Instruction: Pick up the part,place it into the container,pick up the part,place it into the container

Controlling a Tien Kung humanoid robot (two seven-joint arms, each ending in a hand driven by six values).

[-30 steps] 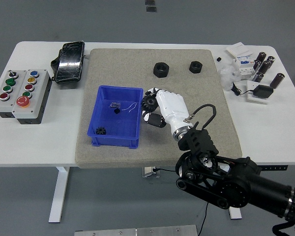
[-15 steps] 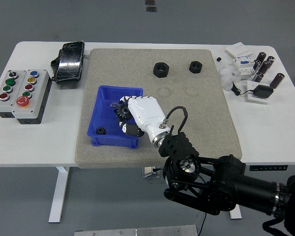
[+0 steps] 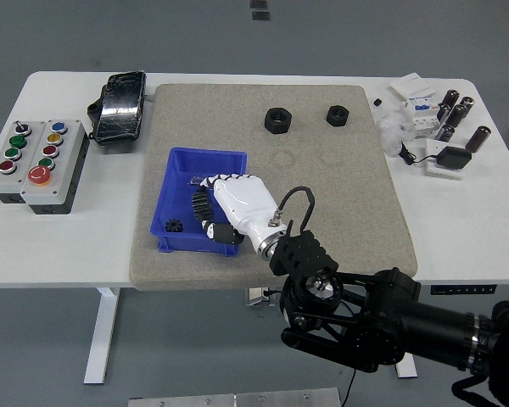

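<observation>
White right hand (image 3: 229, 208) grips a black gear (image 3: 200, 203) over the blue container (image 3: 174, 174), where a smaller gear (image 3: 174, 225) lies.

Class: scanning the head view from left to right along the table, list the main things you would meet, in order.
Button box → black pouch → blue bin → right hand → larger black nut → smaller black nut → dark cylinders.

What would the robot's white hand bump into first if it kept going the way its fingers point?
Probably the left wall of the blue bin. The right hand, holding a black gear, points left over the bin; its height above it is unclear.
</observation>
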